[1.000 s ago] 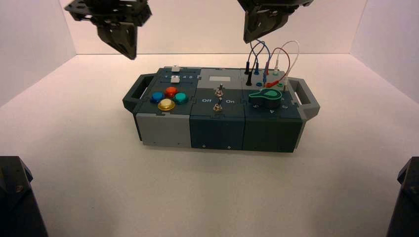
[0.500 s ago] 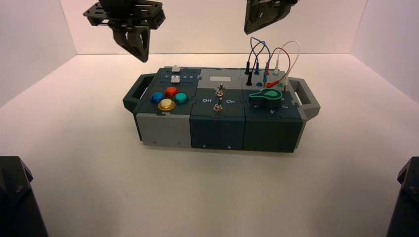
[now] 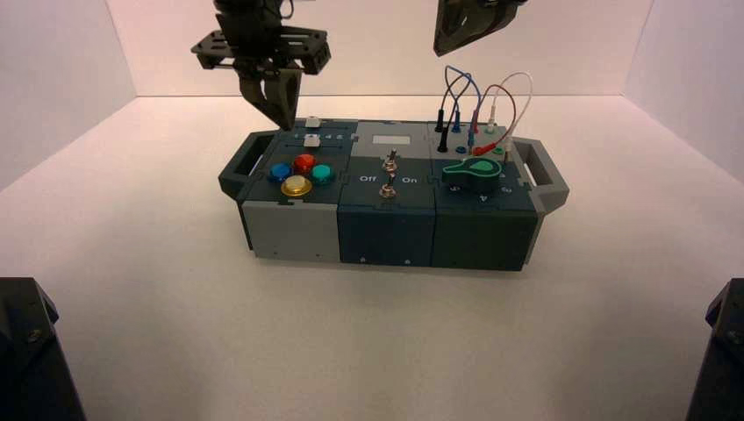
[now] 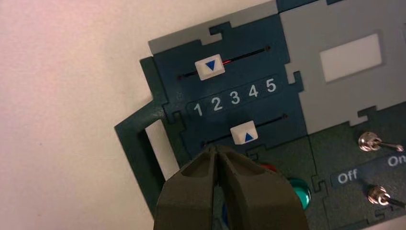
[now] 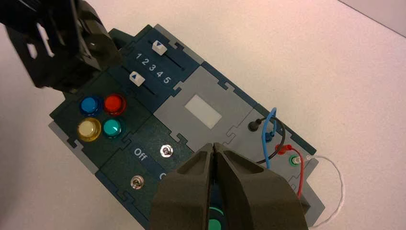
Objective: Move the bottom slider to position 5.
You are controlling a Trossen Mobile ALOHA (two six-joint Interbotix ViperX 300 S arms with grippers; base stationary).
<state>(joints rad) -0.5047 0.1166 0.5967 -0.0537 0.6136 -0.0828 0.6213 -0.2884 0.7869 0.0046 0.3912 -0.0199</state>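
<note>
Dark blue, green and grey panelled box (image 3: 386, 230) sits on the pale tabletop (image 3: 377, 342), buttons and sliders on its left part, so the left arm has the short reach. Black angular left gripper (image 3: 285, 127) is at work, hanging over the box's far left corner near the slider panel; fingers pressed together, nothing between them. Likely held that way to make one blunt tip for pushing the knob rather than pinching it. Black right gripper (image 5: 214, 148) is idle above the right part of the box, fingers also clenched on nothing. Task's part: small white square slider knob with blue triangle (image 4: 244, 132), on the track between the number row and the coloured buttons, mid-track about level with 3. Target is white printed numeral 5 (image 4: 271, 85), last in the row, so the push should run along the track toward the grey panel, from the knob's low-number side. Contact looks still to be made; risk is riding over the knob or coming down on its wrong side. Left fingers mask most of the round blue button (image 4: 224, 214) and part of the red one (image 4: 268, 167) in the left wrist view; right gripper's upper part is cut off in the high view, and fingertip height over the panel is hard to judge
</note>
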